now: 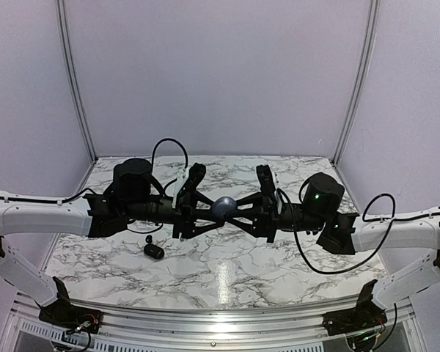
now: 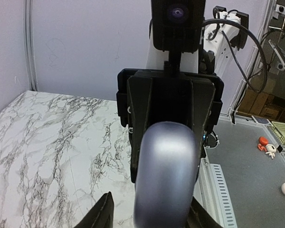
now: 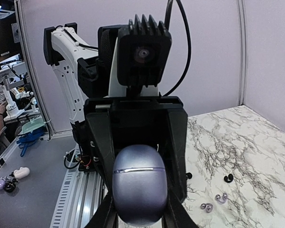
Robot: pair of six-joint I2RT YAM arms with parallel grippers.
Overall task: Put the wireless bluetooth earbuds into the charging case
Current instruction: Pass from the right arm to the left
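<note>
The table (image 1: 227, 275) is white marble crossed by grey and black veins. The charging case (image 3: 139, 183) is a glossy silvery lavender, with a thin bright line running around its middle. The jaws on either side of it are matt black. A small object (image 1: 154, 251) lying on the marble is black. Two silvery-grey earbuds (image 3: 222, 198) lie near one black earbud (image 3: 229, 178). The arms (image 1: 37, 216) are white with black joints. A green light (image 1: 317, 196) glows on the right arm's black housing. The walls (image 1: 220, 73) are pale lilac, and the rail (image 1: 220, 324) is silver-grey.
</note>
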